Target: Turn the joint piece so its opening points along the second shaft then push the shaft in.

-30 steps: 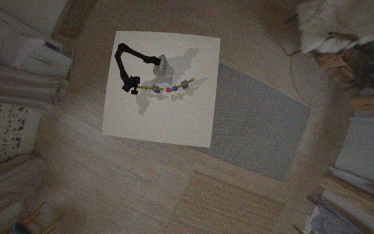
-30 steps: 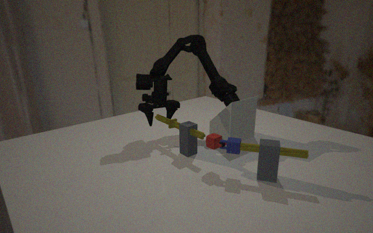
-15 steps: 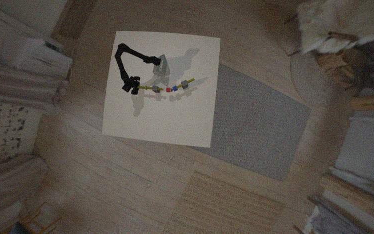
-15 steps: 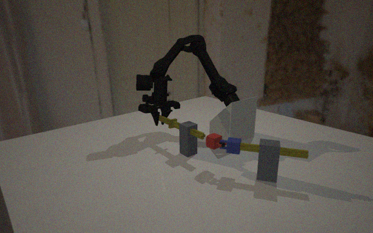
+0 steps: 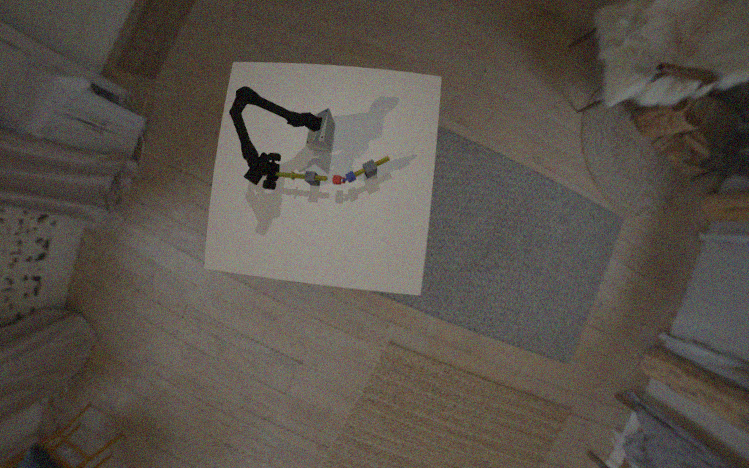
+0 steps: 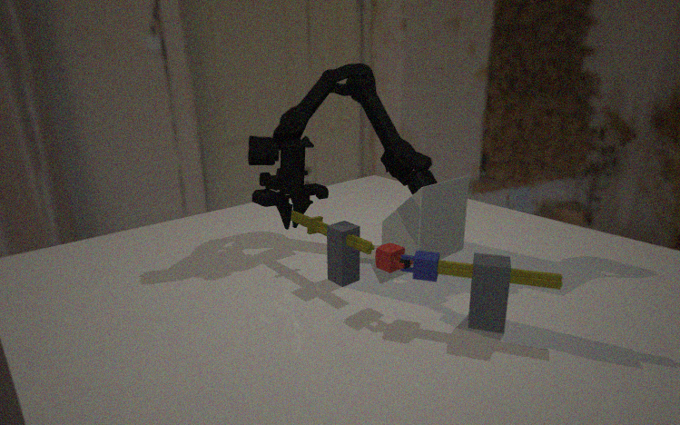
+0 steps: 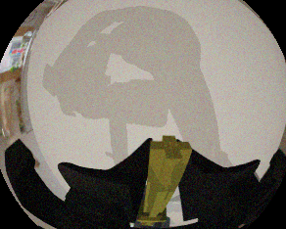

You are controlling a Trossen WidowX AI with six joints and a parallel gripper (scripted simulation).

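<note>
The sliding yellow shaft (image 5: 292, 174) (image 6: 312, 224) (image 7: 162, 184) runs through the left grey block (image 5: 311, 177) (image 6: 343, 253). Its inner tip sits just short of the red joint piece (image 5: 337, 179) (image 6: 389, 257). The red piece is hinged to a blue piece (image 5: 350, 175) (image 6: 426, 265) on the fixed yellow shaft (image 5: 382, 160) (image 6: 535, 278), which is held in the right grey block (image 5: 369, 168) (image 6: 488, 295). My gripper (image 5: 271, 174) (image 6: 289, 219) (image 7: 163, 142) points down at the sliding shaft's outer end, and its fingers are shut on that shaft.
The parts stand on a white table (image 5: 365, 244) (image 6: 172, 343). The arm's pale wedge-shaped base (image 5: 321, 133) (image 6: 431, 216) stands just behind the joint. The table's edges drop off on all sides to a wooden floor and a grey rug (image 5: 510, 244).
</note>
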